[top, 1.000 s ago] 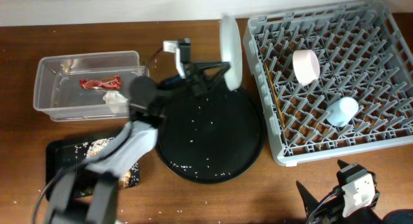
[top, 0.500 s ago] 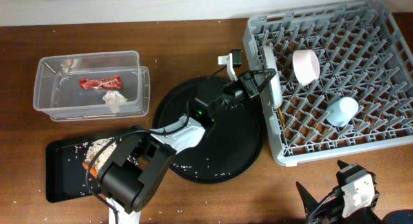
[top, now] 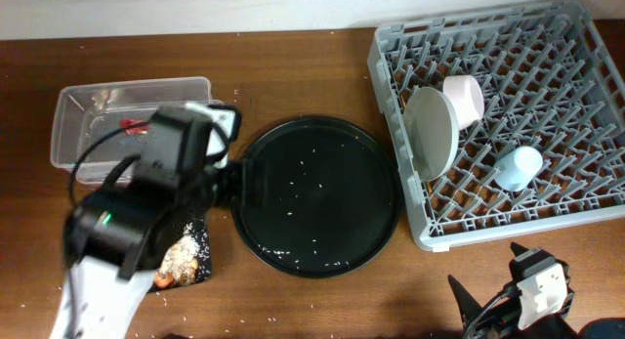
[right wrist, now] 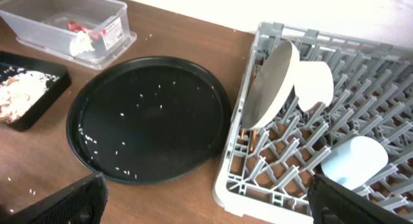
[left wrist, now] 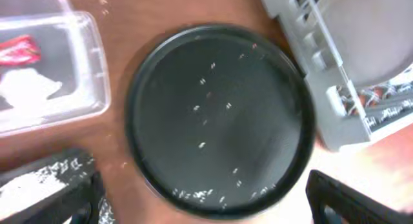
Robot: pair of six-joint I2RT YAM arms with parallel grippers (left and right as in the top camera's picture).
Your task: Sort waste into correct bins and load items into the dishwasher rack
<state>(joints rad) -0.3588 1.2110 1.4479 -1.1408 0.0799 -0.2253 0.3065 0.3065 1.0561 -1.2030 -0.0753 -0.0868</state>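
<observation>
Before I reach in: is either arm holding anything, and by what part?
Nothing is held. The left gripper and right gripper are open and empty; the plate leans in the rack.

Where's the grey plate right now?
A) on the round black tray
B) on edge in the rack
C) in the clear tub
B: the plate stands on edge in the rack, beside the bowl.

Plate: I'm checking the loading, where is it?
Overhead view: the plate stands on edge at the left of the rack, beside the bowl.
</observation>
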